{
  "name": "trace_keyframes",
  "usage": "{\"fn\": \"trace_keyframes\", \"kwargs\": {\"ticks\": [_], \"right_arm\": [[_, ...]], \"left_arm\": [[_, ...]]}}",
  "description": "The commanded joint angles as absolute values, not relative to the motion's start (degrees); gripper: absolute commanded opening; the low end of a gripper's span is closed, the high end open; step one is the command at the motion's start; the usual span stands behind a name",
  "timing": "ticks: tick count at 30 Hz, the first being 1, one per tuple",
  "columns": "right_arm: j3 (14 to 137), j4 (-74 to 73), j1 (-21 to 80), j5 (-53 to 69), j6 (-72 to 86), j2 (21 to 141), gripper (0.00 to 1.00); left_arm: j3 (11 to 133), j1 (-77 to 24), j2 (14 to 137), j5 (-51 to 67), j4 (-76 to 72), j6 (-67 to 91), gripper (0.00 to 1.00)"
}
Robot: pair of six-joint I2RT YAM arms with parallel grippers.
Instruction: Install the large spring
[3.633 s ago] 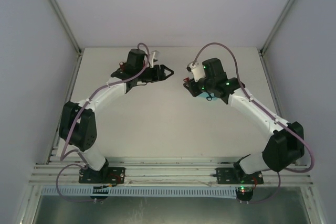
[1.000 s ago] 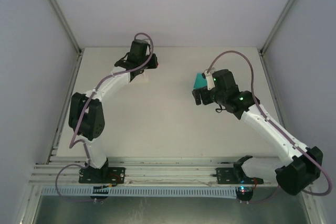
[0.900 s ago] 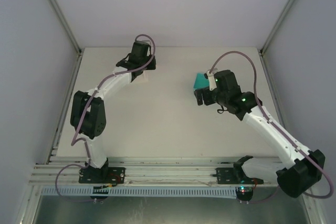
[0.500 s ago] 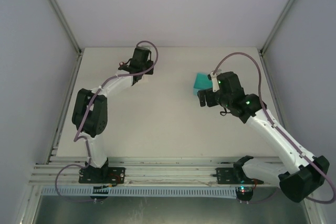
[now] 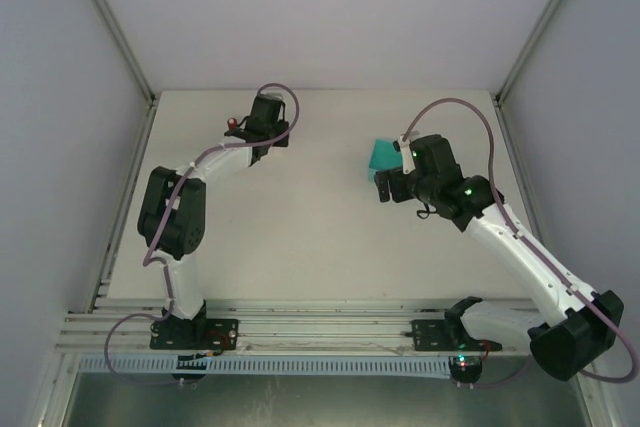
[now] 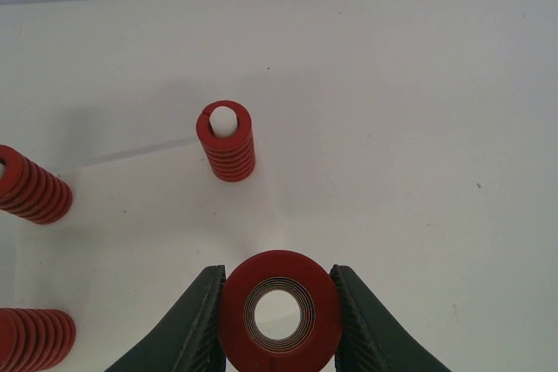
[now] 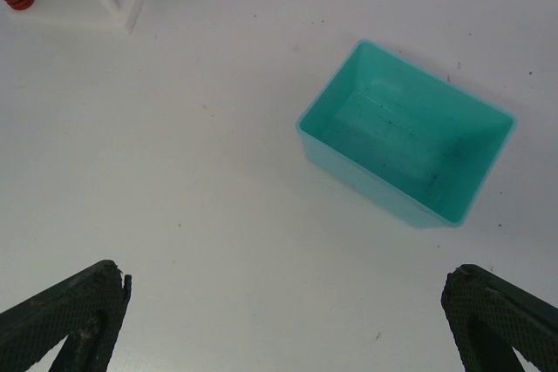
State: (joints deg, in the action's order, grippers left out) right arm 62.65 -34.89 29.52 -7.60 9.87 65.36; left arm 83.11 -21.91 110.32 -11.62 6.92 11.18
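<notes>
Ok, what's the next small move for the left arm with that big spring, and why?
Probably ease the left gripper left, toward the white fixture, grip kept: it is shut on the large spring, held end-on near the small spring already on its white peg. Whether it's seated yet, I cannot tell.

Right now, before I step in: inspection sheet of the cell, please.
Surface: white table, a few dark specks.
Job's things: large spring, red, held end-on to the left wrist camera; white fixture carrying red springs; small spring seated on a white peg; teal bin, empty.
Clutter: nothing seen.
Grippers: left gripper shut on the large spring; right gripper open, holding nothing, short of the bin.
Cables: purple cable looped above each wrist, no snag seen.
Surroundings: plain enclosure walls, metal frame posts.
</notes>
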Motion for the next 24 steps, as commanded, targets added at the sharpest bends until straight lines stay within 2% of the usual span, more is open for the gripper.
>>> {"fn": "trace_keyframes", "kwargs": {"ticks": [1, 24], "right_arm": [[64.76, -35.59, 29.30, -8.13, 9.82, 65.80, 0.99], [66.61, -35.52, 29.34, -8.52, 9.67, 68.06, 0.99]], "left_arm": [[83.39, -21.00, 111.43, -12.65, 4.45, 10.63, 0.00], [84.03, -18.66, 113.84, -8.36, 4.11, 11.21, 0.00]]}}
